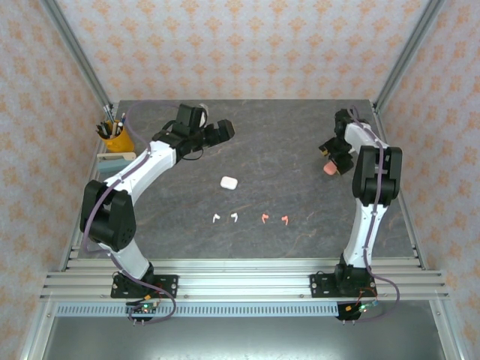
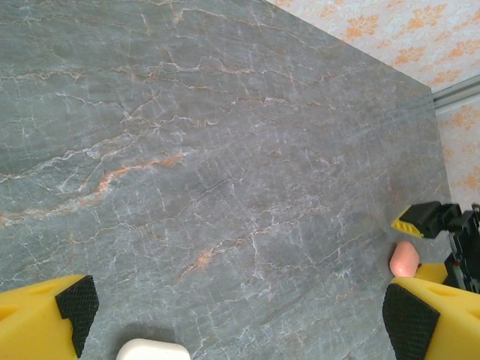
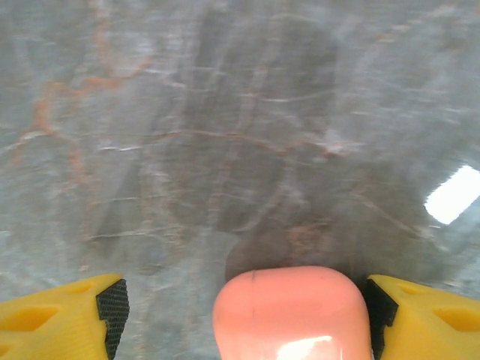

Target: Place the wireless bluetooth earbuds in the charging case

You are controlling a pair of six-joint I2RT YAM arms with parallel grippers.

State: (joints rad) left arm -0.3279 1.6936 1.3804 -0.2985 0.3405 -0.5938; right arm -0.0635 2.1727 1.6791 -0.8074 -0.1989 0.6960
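Two white earbuds [image 1: 216,218] [image 1: 234,217] and two coral-pink earbuds [image 1: 264,218] [image 1: 285,219] lie in a row on the grey marble table [image 1: 300,127]. A closed white charging case [image 1: 229,181] rests mid-table and also peeks in at the bottom of the left wrist view [image 2: 154,350]. My left gripper [image 1: 223,132] [image 2: 240,315] hovers open behind it, with nothing between its fingers. A coral-pink charging case [image 1: 330,169] [image 3: 291,311] [image 2: 403,259] sits between the jaws of my right gripper [image 1: 331,159] [image 3: 244,309]. It lies against the right pad [image 3: 377,311], with a gap to the left pad [image 3: 112,307].
A yellow cup of pens [image 1: 115,140] stands at the table's left edge, with a small stand [image 1: 112,161] beside it. Aluminium frame posts [image 1: 405,56] rise at the back corners. A rail [image 1: 240,279] runs along the near edge.
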